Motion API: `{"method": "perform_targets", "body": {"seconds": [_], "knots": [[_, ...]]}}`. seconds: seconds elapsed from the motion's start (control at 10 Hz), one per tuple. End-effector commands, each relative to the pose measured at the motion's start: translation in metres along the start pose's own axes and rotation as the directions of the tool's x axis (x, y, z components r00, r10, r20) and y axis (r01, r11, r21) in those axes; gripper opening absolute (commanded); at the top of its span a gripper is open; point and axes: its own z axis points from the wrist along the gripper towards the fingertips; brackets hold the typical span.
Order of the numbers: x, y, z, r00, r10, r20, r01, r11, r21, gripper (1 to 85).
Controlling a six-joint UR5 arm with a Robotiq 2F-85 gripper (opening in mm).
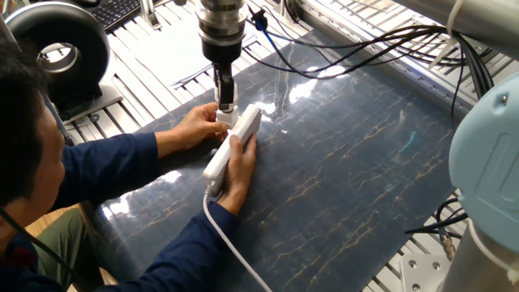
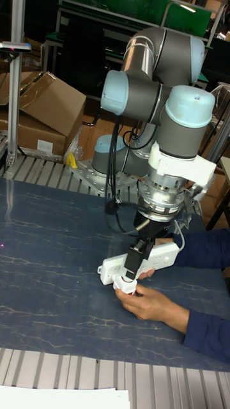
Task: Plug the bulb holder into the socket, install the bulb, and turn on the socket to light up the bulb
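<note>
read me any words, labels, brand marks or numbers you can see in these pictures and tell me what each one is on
No text can be read.
Robot arm: embossed mark on the pale blue joint cap, cut off, unreadable.
Cardboard box: white label, too small to read.
Socket, bulb, claw: no lettering visible.

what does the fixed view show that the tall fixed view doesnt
Only the fixed view shows the person's head and shoulder at the left, the socket's white cable trailing off the table edge, and the person's second hand lying along the socket.

Only the tall fixed view shows the whole UR5 arm from base to wrist, plus cardboard boxes behind the table.

Both show the gripper down at the socket, a hand beside the bulb holder, and the dark marbled mat.
</note>
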Motion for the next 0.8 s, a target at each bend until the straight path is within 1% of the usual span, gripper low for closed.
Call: {"method": "perform_targets", "body": {"seconds": [0.0, 0.2, 0.5, 0.6, 0.7], "knots": [[-0.003, -0.002, 0.001, 0.978, -0.207, 0.016, 0.207, 0.978, 0.009, 71.3], [0.0, -0.001, 0.002, 0.97, -0.242, 0.027, 0.242, 0.97, 0.004, 70.3], [0.01, -0.005, -0.002, 0.955, -0.294, 0.025, 0.294, 0.956, 0.006, 70.3], [0.01, -0.005, -0.001, 0.955, -0.294, 0.028, 0.294, 0.956, 0.006, 69.0], [0.011, -0.005, 0.0, 0.954, -0.298, 0.027, 0.298, 0.954, 0.008, 62.3]]}}
